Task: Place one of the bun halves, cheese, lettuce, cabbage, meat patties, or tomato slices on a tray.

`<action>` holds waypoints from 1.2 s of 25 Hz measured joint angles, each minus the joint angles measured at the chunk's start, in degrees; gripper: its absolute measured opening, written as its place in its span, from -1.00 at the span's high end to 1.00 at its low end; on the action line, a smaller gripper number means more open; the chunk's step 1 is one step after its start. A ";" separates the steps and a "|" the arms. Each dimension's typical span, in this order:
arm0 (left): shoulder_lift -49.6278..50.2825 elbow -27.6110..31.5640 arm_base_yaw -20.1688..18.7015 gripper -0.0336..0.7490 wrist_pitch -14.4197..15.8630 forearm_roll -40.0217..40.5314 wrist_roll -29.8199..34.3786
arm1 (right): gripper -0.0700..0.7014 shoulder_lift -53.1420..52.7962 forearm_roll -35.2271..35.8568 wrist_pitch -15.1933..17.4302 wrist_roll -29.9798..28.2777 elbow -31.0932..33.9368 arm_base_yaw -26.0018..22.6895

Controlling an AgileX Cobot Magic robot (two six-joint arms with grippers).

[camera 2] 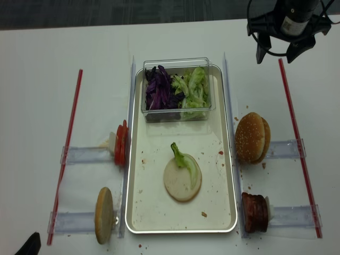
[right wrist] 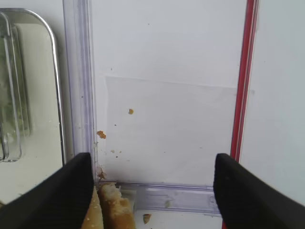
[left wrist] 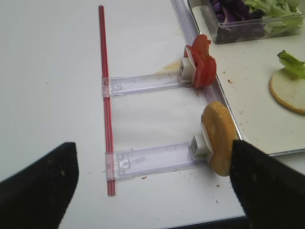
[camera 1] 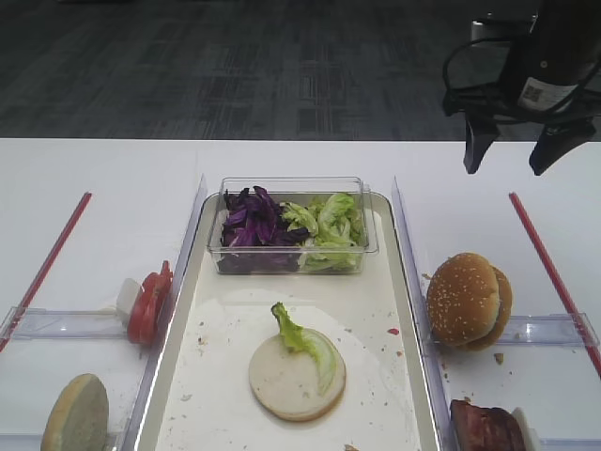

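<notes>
A pale bun half (camera 1: 282, 385) lies cut face up on the cream tray (camera 1: 225, 329), with a small lettuce piece (camera 1: 305, 340) resting on it. My right gripper (camera 1: 507, 152) hangs open and empty high over the table's back right. In its wrist view the edges of the sesame bun halves (right wrist: 112, 207) show just inside its left finger. My left gripper (left wrist: 152, 191) is open and empty near the front left corner, beside an upright bun half (left wrist: 218, 138). Tomato slices (camera 1: 148, 303) stand left of the tray, meat patties (camera 1: 484, 427) at front right.
A clear tub (camera 1: 291, 263) at the tray's back holds purple cabbage (camera 1: 249, 221) and green leaves (camera 1: 329, 225). Sesame bun halves (camera 1: 465, 299) stand right of the tray. Clear plastic holders and red rods (camera 1: 549, 268) line both sides.
</notes>
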 joint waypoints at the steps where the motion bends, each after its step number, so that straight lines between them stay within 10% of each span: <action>1: 0.00 0.00 0.00 -0.64 0.00 0.00 0.00 | -0.57 0.00 -0.08 0.00 -0.17 0.00 0.00; 30: 0.00 0.00 0.00 -0.62 0.00 0.00 0.00 | -0.19 -21.74 -0.17 0.84 -2.17 10.44 0.00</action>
